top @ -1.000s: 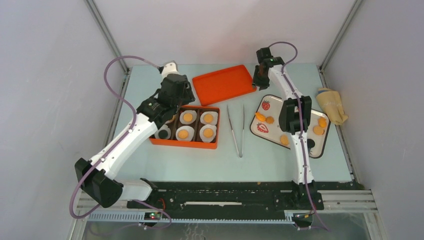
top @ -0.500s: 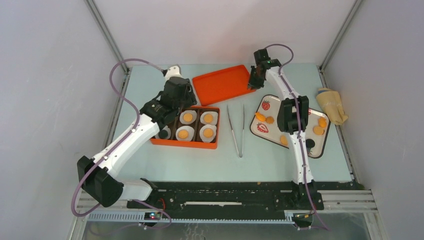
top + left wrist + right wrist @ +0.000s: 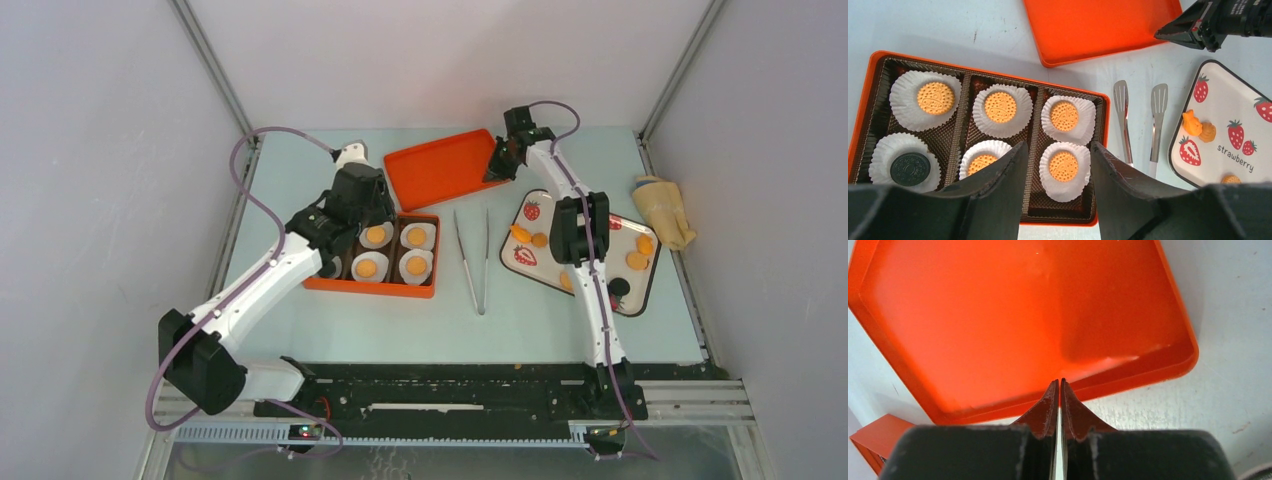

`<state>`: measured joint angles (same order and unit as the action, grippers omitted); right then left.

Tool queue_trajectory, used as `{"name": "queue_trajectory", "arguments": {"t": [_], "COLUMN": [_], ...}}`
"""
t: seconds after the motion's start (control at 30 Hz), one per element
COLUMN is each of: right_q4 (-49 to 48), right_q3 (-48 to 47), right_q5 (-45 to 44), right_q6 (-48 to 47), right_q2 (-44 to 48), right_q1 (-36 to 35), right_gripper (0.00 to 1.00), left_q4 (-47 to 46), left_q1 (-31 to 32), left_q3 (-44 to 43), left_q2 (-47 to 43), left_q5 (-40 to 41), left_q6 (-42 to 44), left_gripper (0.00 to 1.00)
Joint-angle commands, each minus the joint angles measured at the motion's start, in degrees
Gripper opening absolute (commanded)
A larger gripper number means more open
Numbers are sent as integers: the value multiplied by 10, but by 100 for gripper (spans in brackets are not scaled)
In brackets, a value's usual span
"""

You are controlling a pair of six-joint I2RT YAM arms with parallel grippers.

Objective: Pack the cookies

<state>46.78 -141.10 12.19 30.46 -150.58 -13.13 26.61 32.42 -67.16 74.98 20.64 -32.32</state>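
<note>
An orange box (image 3: 868, 90) holds six white paper cups. Five cups hold cookies (image 3: 1063, 165), and the near-left cup holds a dark cookie (image 3: 910, 169). My left gripper (image 3: 1058, 147) is open and empty, hovering above the box's far edge; it also shows in the top view (image 3: 350, 215). Loose cookies (image 3: 637, 260) lie on the strawberry tray (image 3: 590, 305) at the right. My right gripper (image 3: 1058, 382) is shut and empty, its tips over the near rim of the orange lid (image 3: 1013, 315), near that lid's right corner (image 3: 495, 170).
Metal tongs (image 3: 472, 255) lie between the box and the strawberry tray. A beige cloth (image 3: 662, 210) sits at the right table edge. The orange lid (image 3: 445, 168) lies behind the box. Grey walls close in the table on three sides.
My right gripper has moved down and left from the lid's right corner, along its near rim. My left wrist has shifted a little toward me over the box.
</note>
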Motion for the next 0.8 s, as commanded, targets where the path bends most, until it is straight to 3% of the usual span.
{"name": "queue_trajectory", "arguments": {"t": [0.0, 0.2, 0.4, 0.5, 0.63, 0.77], "right_q4": [-2, 30, -29, -31, -43, -38], "right_q3": [-26, 20, 232, 286, 293, 254], "right_q5": [14, 10, -25, -46, -66, -136], "right_q6": [32, 8, -12, -26, -51, -81], "right_q2": [-22, -2, 121, 165, 207, 231], "right_q1": [2, 4, 4, 6, 3, -8], "right_gripper": [8, 8, 7, 7, 9, 19], "left_q4": [-29, -29, -28, -28, -35, -37], "left_q1": [-3, -3, -2, -2, -2, -2], "left_q3": [16, 21, 27, 34, 49, 53], "left_q2": [-17, -9, -18, -24, -30, -31], "left_q5": [-9, -18, -34, -48, -59, -61], "left_q6": [14, 7, 3, -2, -10, -13], "left_gripper": [54, 54, 54, 54, 54, 54]}}
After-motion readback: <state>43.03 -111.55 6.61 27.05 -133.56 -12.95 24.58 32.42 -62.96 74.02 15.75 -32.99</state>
